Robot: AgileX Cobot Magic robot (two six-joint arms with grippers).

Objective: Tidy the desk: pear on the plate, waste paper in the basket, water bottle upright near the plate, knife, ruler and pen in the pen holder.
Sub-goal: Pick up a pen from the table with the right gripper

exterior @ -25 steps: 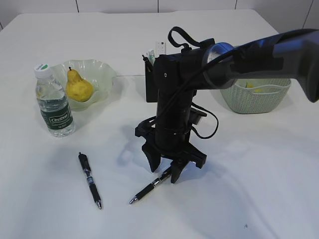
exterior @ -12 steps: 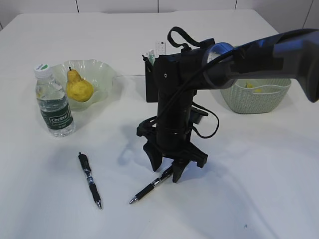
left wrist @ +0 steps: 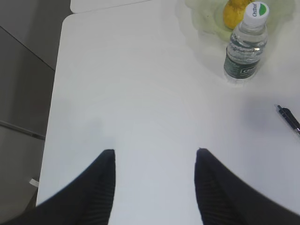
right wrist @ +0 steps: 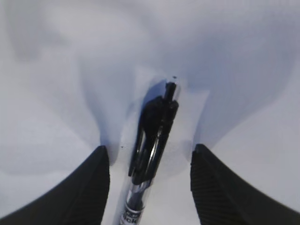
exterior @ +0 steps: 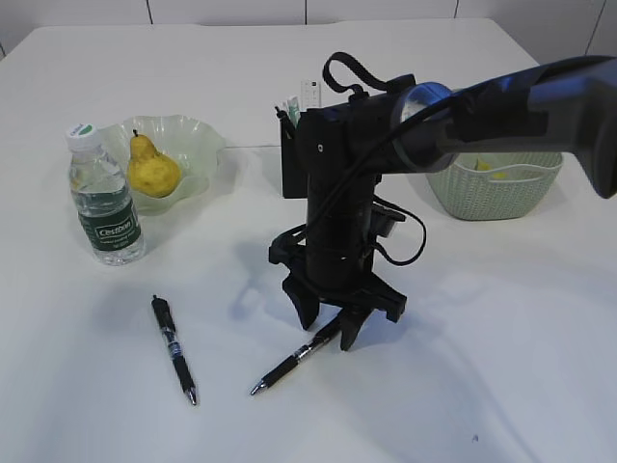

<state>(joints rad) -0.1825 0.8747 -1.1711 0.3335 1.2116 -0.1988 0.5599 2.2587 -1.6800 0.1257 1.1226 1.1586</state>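
- You're looking at a plain white table, w/ soft shadows across it.
- Behind it, white wall panels split by dark vertical seams.
- Left wrist view: grey floor beside the table edge.

Pear on plate, bottle beside.

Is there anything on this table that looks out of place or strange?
Two black pens lie loose on the white table: one below the upright water bottle, another between the open right gripper fingers. Nothing looks spilled or damaged.

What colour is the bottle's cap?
White with a green spot, clearest on the water bottle in the left wrist view.
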